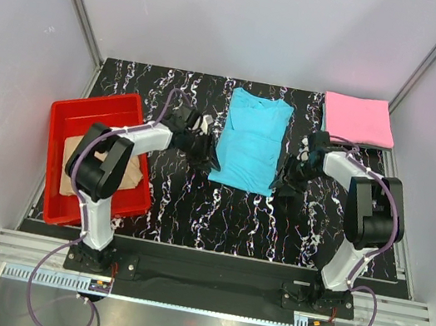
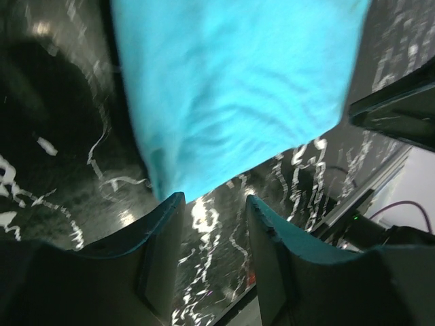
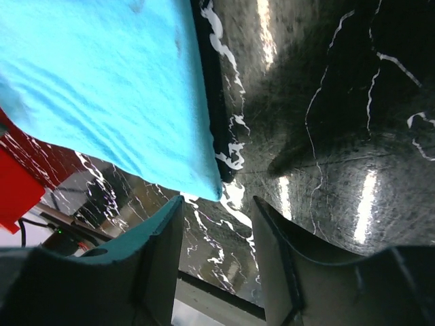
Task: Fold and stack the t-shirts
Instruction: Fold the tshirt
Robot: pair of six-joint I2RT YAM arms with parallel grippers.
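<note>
Turquoise cloth t-shirt [image 1: 251,139], folded oblong, lies between left pincer [image 2: 214,199] and right pincer [image 3: 218,202], both parted, empty.

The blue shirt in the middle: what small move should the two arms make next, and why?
Probably ease both down and slightly back onto the near corners of the turquoise shirt and close. The left gripper and right gripper stand open, empty, just short of a corner each; the shirt lies long, not yet halved.

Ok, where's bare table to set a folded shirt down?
Widest free: the table strip between the turquoise shirt and the near edge. Smaller: far left, between the red tray and that shirt. Crowded: beside the shirt, at the left gripper and right gripper, and the far-right corner under the pink shirt.
</note>
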